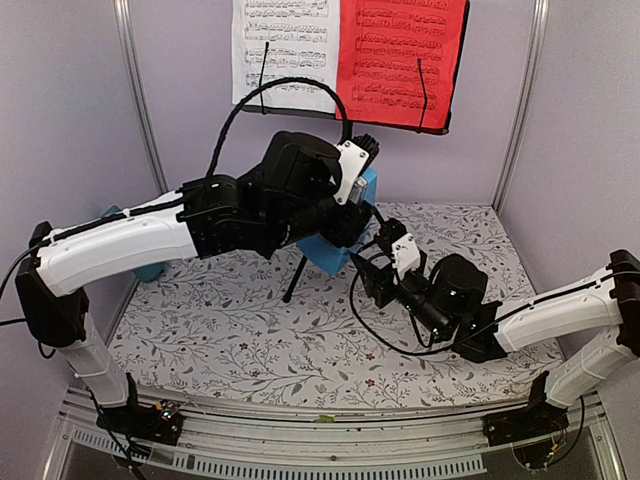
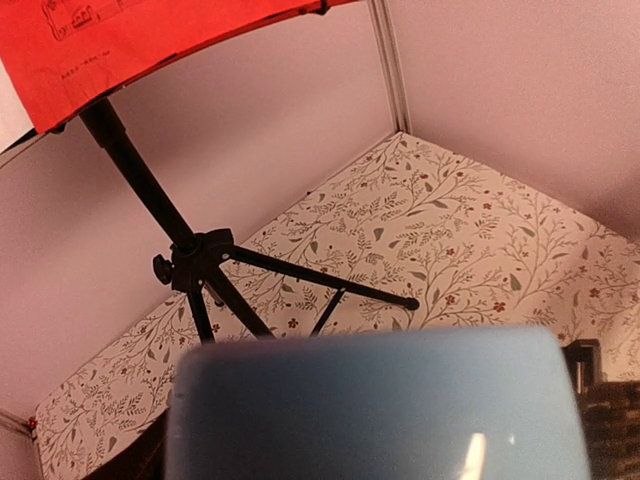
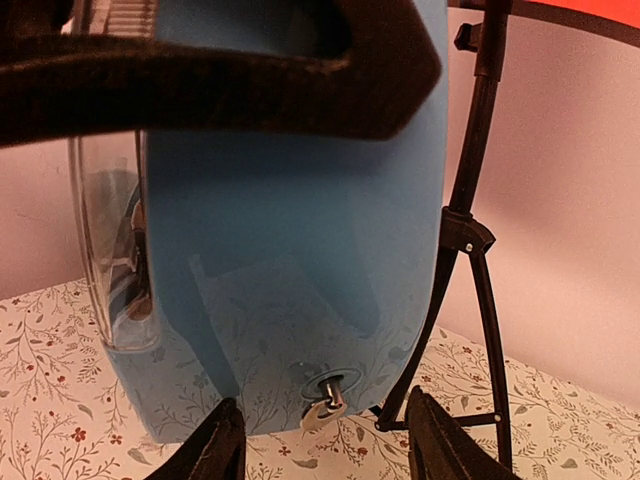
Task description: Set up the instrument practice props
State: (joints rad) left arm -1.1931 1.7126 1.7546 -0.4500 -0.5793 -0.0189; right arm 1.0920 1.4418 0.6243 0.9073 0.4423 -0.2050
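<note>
The black music stand (image 1: 296, 278) is at the back, with the white sheet (image 1: 285, 48) and the red sheet (image 1: 400, 60) on its desk. My left gripper (image 1: 352, 205) is shut on the small blue metronome (image 1: 327, 250) and holds it above the table in front of the stand. In the left wrist view the metronome (image 2: 380, 405) fills the bottom and partly hides the fingers. My right gripper (image 3: 325, 442) is open, close under the metronome (image 3: 290, 250). The silver winding key (image 3: 325, 402) sits between its fingertips (image 3: 215, 448), untouched. A left finger (image 3: 250, 90) crosses the metronome's top.
A teal cup (image 1: 150, 270) stands at the left, mostly hidden behind the left arm. The stand's tripod legs (image 2: 300, 270) spread over the floral table cover (image 1: 250, 340). Grey walls close in the back and both sides.
</note>
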